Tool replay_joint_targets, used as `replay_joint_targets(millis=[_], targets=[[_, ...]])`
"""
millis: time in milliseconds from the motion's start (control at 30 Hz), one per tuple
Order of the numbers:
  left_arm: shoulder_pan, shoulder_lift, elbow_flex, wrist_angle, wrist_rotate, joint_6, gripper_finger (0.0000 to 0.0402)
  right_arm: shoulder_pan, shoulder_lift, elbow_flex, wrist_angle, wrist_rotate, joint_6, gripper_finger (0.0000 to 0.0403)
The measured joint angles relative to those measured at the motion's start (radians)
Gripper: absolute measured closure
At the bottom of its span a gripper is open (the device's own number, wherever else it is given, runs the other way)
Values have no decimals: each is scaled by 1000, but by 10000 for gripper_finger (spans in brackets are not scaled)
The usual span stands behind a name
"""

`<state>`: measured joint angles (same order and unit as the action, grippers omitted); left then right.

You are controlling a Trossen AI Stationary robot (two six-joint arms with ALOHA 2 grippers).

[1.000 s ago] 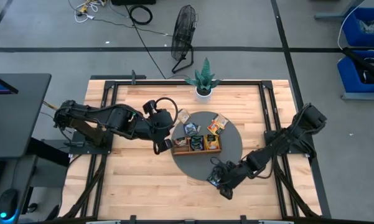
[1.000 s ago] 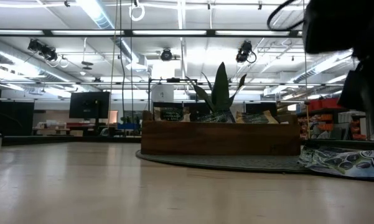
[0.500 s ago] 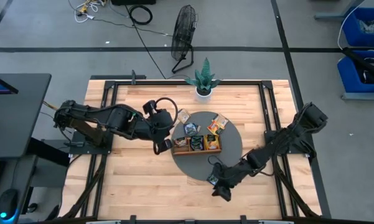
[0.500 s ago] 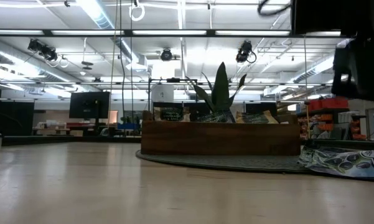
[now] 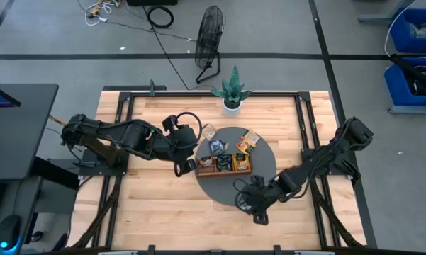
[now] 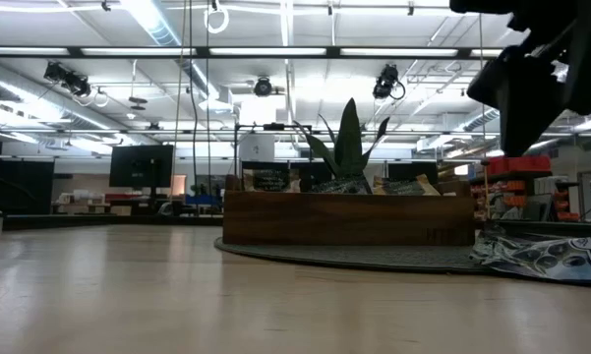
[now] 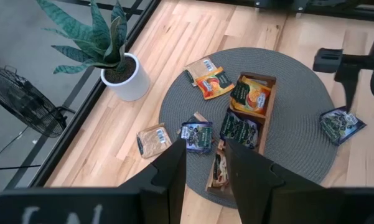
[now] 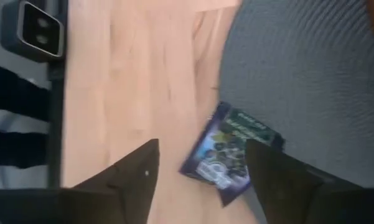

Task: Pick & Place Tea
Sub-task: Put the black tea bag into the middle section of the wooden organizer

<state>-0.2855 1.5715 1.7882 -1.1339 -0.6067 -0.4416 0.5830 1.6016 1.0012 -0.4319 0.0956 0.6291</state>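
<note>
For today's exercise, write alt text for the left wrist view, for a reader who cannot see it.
A round grey mat on a wooden table holds a wooden tray with tea sachets inside and more sachets scattered around it. The left gripper hangs above with fingers apart, a potted plant stands beside the mat, and a dark blue sachet lies at its edge below the right gripper.

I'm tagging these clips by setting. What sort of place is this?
Probably a robotics lab or workshop: a wooden table on a concrete floor, a floor fan beside it, blue storage bins and ceiling strip lights.
</note>
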Motion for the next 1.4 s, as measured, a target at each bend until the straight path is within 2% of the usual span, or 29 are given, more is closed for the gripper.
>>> replay_joint_targets(millis=[167, 333, 600, 667, 833, 1067, 1233, 1400], targets=[[0, 0, 0, 0, 0, -19, 285, 5, 0, 0, -58, 63, 29, 120], [0, 0, 0, 0, 0, -20, 285, 21, 13, 0, -55, 106, 33, 120], [0, 0, 0, 2, 0, -20, 285, 29, 47, -19, -20, 107, 71, 122], [0, 0, 0, 4, -1, -19, 285, 25, 47, -20, -20, 93, 86, 123], [0, 0, 0, 4, 0, -19, 285, 7, 47, -21, -15, -19, 170, 128], [0, 0, 0, 3, 0, -18, 285, -1, 21, -21, 3, -34, 255, 129], [0, 0, 0, -2, 0, -18, 285, 4, 2, -21, -50, -8, 249, 133], [0, 0, 0, -5, 0, -16, 285, 38, 29, -22, -99, 94, 225, 135]])
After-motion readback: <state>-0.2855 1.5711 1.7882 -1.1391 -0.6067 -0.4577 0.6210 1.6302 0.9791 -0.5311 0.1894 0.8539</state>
